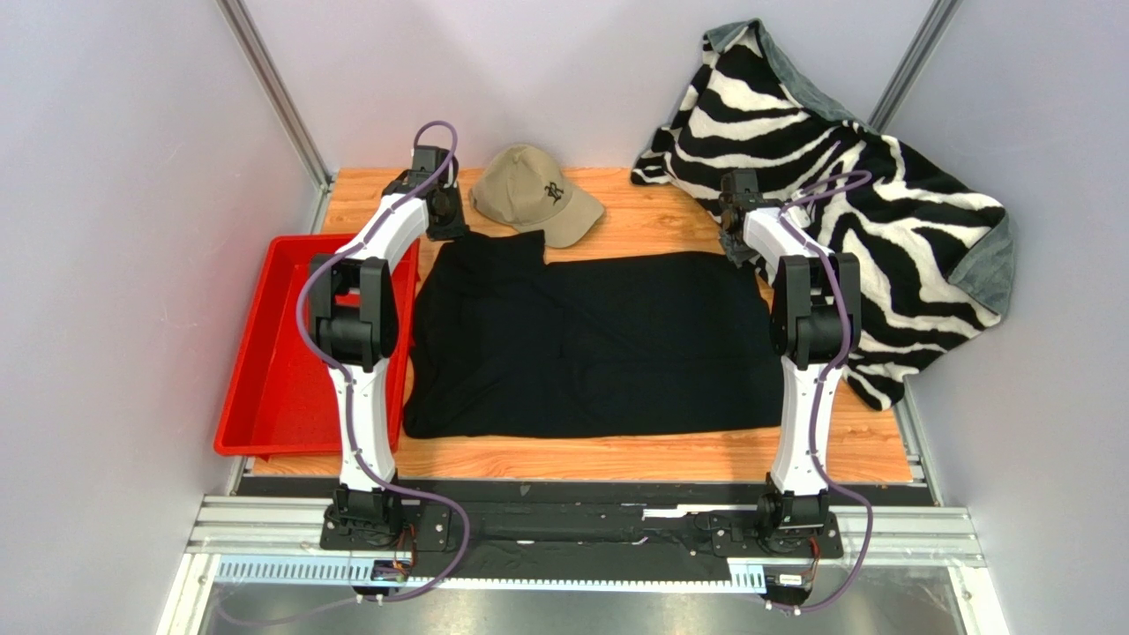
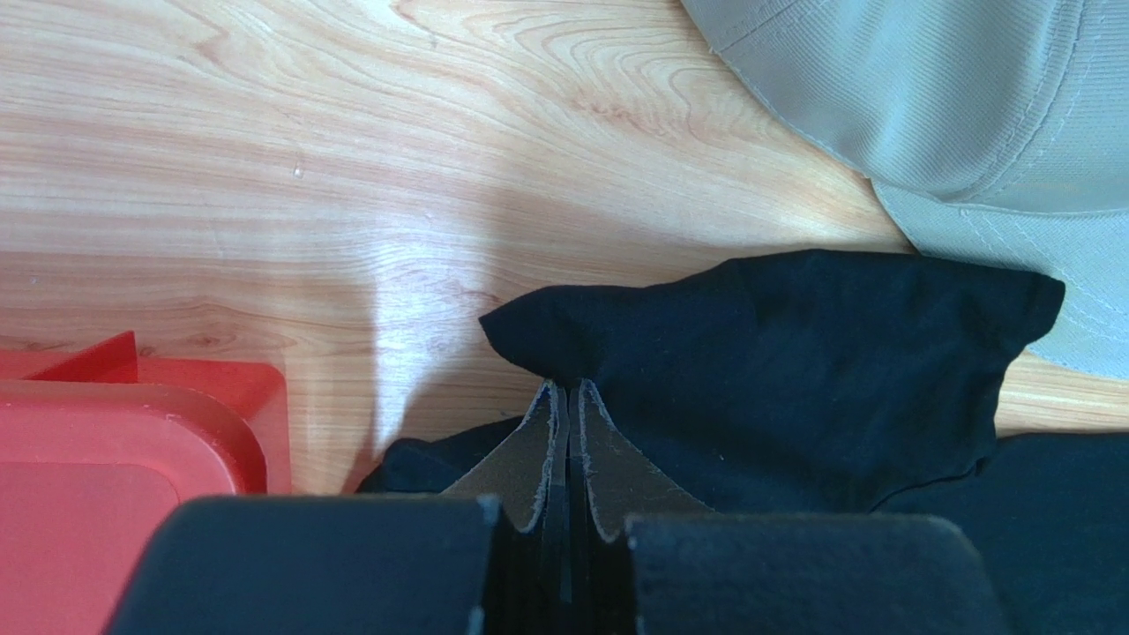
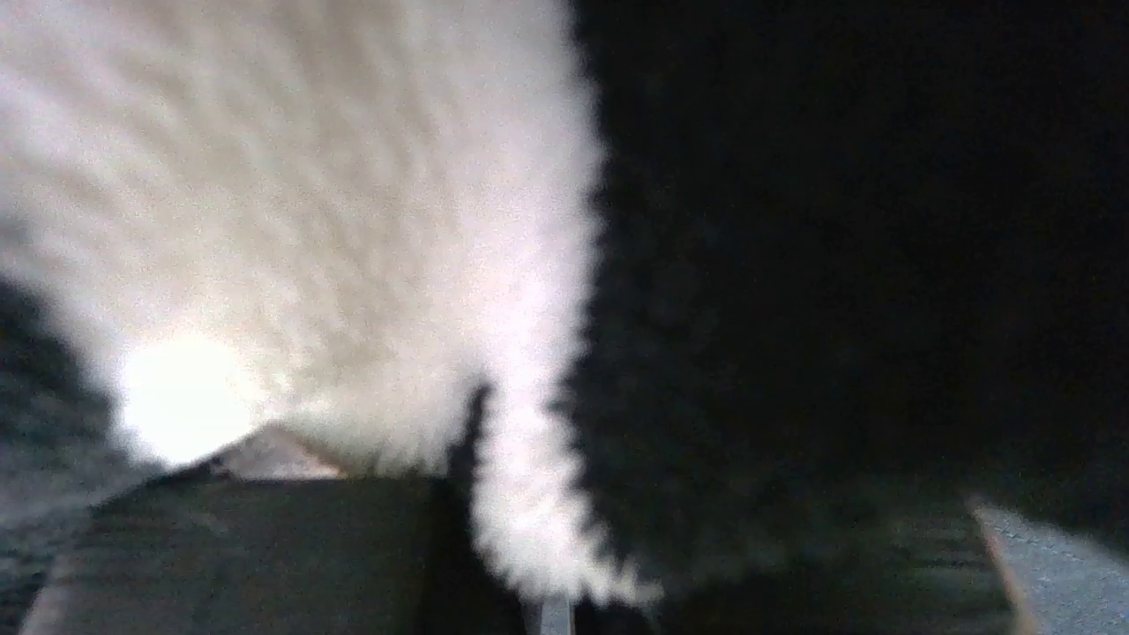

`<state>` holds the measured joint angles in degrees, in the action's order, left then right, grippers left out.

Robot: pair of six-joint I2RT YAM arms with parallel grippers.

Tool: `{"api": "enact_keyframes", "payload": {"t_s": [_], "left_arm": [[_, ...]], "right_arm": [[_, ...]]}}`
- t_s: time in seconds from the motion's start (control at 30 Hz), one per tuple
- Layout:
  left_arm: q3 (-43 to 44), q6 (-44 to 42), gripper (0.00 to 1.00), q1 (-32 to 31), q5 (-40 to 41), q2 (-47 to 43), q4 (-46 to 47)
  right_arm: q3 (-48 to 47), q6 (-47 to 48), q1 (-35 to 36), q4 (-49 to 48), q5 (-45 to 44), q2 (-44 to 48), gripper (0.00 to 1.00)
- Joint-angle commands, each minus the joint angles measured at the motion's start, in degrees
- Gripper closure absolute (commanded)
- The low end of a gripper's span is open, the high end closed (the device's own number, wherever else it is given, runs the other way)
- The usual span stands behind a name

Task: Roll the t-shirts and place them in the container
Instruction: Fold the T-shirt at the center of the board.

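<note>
We had the black t-shirt (image 1: 596,344) flat mid-desk (image 1: 636,457). Left jaws were pressed together, apparently pinching its far sleeve (image 2: 795,357). Right jaws sat against zebra blanket (image 3: 331,199) fur, so we couldn't tell their state. We needed both far corners held, then an even, tight roll

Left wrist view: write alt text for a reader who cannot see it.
The left gripper, fingers pressed together, appears to pinch a sleeve edge of the black t-shirt on a wooden table. A tan cap lies upper right, a red tray corner lower left.
</note>
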<state>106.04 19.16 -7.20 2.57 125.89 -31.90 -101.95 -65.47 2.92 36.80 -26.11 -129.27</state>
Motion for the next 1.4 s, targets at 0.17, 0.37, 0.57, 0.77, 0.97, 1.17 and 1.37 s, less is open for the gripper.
{"api": "enact_keyframes", "payload": {"t_s": [0.17,0.37,0.57,0.77,0.97,1.17,1.37], "left_arm": [[0.6,1.0,1.0,0.1,-1.2,-3.3,2.1],[-2.8,2.5,1.0,0.1,-1.8,-8.1,4.2],[-7.0,3.9,1.0,0.1,-2.1,-13.2,6.0],[-11.8,5.0,1.0,0.1,-2.2,-17.4,7.0],[-15.9,5.7,1.0,0.1,-2.2,-21.8,7.6],[-20.2,6.6,1.0,0.0,-2.0,-26.4,7.5],[-25.1,7.9,1.0,0.1,-2.0,-31.8,7.5]], "right_arm": [[1.7,-2.4,-0.8,1.8,0.7,0.9,1.0],[4.5,-0.4,-0.4,-0.2,3.3,4.6,1.0],[9.7,0.2,-0.3,-1.4,3.9,9.2,1.0],[13.6,1.4,-0.2,-2.6,4.4,13.0,1.0],[15.9,2.1,-0.3,-2.2,3.9,17.1,1.0],[17.9,2.8,-0.2,-1.6,3.1,21.0,1.0],[21.9,3.4,-0.2,-2.1,2.6,24.9,1.0]]}}
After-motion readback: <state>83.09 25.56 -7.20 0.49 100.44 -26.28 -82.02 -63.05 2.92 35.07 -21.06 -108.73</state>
